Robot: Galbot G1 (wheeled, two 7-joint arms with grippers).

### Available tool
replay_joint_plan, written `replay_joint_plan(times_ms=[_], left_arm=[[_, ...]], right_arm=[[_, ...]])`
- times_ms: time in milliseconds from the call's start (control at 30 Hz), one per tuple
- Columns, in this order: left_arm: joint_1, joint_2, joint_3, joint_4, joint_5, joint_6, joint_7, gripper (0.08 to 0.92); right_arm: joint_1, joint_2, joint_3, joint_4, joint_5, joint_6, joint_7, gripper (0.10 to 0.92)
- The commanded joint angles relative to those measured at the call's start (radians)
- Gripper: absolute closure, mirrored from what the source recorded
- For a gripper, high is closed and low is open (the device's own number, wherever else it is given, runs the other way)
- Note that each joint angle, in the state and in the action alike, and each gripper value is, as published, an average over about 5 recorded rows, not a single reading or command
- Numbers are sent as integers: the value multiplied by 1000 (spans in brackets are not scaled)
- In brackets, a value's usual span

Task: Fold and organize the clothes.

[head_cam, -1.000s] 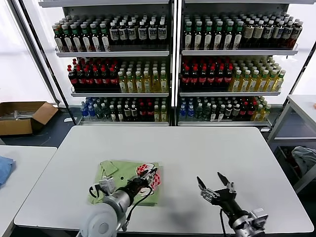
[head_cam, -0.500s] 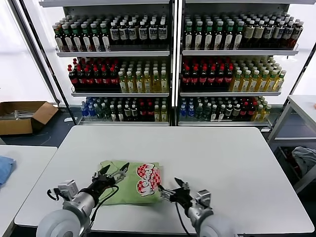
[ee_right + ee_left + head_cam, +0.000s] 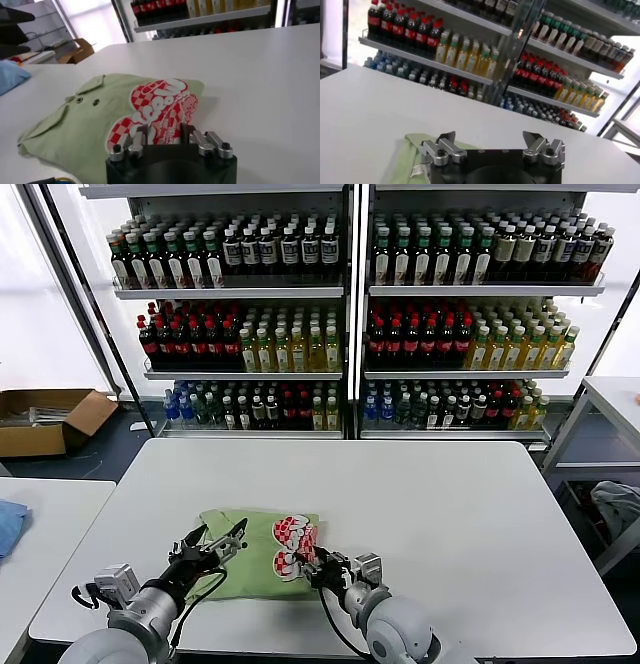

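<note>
The light green polo shirt (image 3: 250, 559) lies folded on the white table (image 3: 440, 514) near its front left, collar to the left and the red-and-white checkered print to the right. My left gripper (image 3: 222, 534) is open and empty, high over the shirt's left part; the left wrist view shows its spread jaws (image 3: 492, 137) and a strip of green cloth (image 3: 407, 160). My right gripper (image 3: 308, 562) is at the shirt's right edge. In the right wrist view (image 3: 162, 131) its jaws stand narrowed but apart, with the printed edge of the shirt (image 3: 100, 120) between them.
Shelves of bottles (image 3: 345, 314) stand behind the table. A cardboard box (image 3: 45, 419) lies on the floor at the far left. A blue cloth (image 3: 8, 526) lies on a second table to the left. Another table (image 3: 610, 399) stands at the right.
My right gripper has swung from the front right of the table in to the shirt's right edge. My left gripper has drawn back from over the print to the shirt's left part.
</note>
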Motion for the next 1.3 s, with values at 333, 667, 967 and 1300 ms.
replay_joint_plan(times_ms=[333, 667, 967, 1300], left_arm=[[35, -53, -17, -20, 9, 1, -48, 177], [25, -76, -14, -10, 9, 1, -57, 177], [28, -78, -31, -5, 5, 0, -53, 177], [32, -78, -30, -16, 4, 0, -53, 177]], right_arm=[[-157, -233, 191, 177, -52, -22, -39, 886], [-317, -391, 450, 205, -84, 19, -179, 915], [-450, -317, 590, 308, -170, 132, -155, 823], [-240, -120, 309, 235, -261, 175, -139, 537]])
